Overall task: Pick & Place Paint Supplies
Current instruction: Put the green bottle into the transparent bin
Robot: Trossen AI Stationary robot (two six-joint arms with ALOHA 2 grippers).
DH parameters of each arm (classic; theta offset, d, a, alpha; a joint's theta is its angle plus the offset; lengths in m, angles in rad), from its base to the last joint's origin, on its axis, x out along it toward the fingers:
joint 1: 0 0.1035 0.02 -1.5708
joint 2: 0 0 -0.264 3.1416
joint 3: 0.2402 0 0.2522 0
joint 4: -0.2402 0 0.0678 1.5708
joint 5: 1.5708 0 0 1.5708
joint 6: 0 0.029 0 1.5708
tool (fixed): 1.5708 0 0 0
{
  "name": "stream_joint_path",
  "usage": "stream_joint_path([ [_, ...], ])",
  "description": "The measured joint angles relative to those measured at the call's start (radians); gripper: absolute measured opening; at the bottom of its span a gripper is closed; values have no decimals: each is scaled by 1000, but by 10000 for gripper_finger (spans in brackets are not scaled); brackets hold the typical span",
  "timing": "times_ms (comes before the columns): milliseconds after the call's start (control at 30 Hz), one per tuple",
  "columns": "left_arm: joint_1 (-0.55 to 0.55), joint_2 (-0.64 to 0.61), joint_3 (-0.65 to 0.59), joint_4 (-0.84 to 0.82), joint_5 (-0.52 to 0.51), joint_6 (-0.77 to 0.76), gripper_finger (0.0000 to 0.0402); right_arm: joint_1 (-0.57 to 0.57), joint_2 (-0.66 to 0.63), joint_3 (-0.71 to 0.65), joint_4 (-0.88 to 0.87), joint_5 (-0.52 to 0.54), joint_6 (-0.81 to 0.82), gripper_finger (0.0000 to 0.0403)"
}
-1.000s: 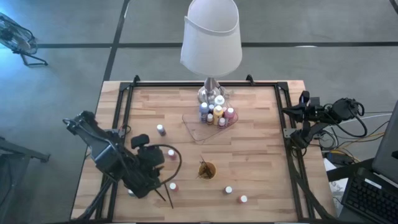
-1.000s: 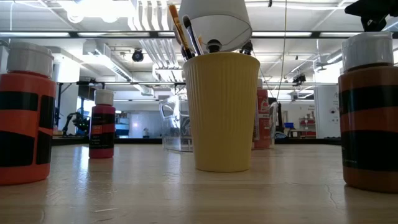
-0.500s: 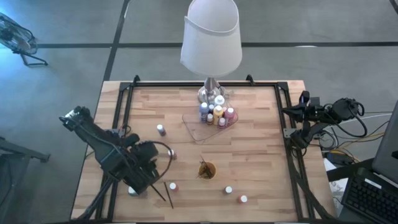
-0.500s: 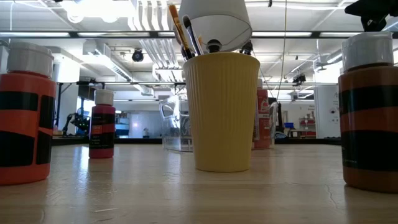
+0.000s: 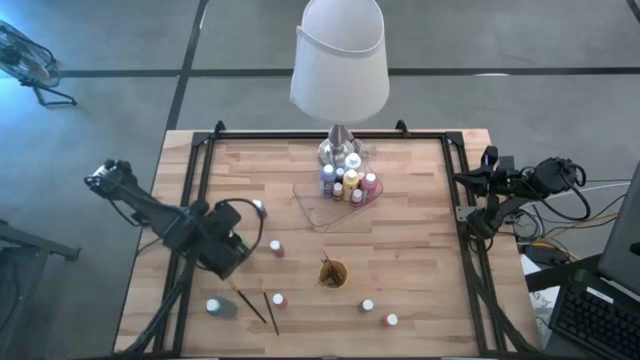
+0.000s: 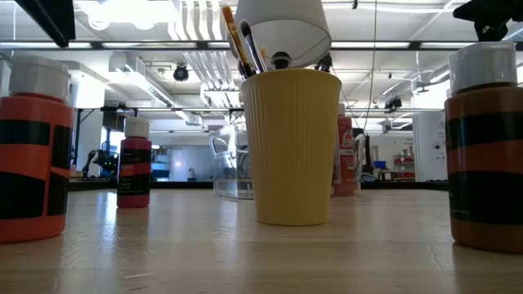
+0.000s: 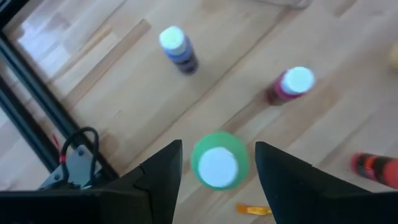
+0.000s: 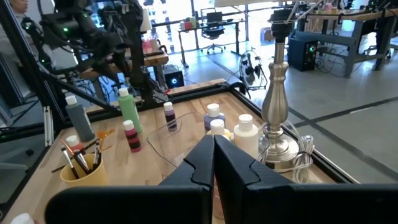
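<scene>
Six white-capped paint bottles (image 5: 276, 247) are counted loose on the wooden table (image 5: 420, 230), and one green bottle (image 7: 217, 167) below the left gripper (image 7: 217, 148). Two thin dark-handled brushes (image 5: 271, 312), one yellow cup (image 5: 333, 273) and one clear plastic tray (image 5: 318, 208) are counted.

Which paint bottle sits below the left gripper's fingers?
The green bottle, below the left gripper's fingers. The blue bottle and magenta bottle stand farther off on the table.

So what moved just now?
The left pincer swung from the table's front edge toward the back. That uncovered a grey bottle and two brushes. No grip changed. The right pincer, the cup and the bottles stayed put.
</scene>
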State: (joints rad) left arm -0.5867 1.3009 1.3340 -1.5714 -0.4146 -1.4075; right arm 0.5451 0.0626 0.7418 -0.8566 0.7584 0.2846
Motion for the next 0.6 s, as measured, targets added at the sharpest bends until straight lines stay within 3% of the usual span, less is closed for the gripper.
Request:
stream_joint_path([
  [600, 30, -8, -95, 36, 67, 49, 206, 0, 0, 0, 0, 0, 0, 8],
])
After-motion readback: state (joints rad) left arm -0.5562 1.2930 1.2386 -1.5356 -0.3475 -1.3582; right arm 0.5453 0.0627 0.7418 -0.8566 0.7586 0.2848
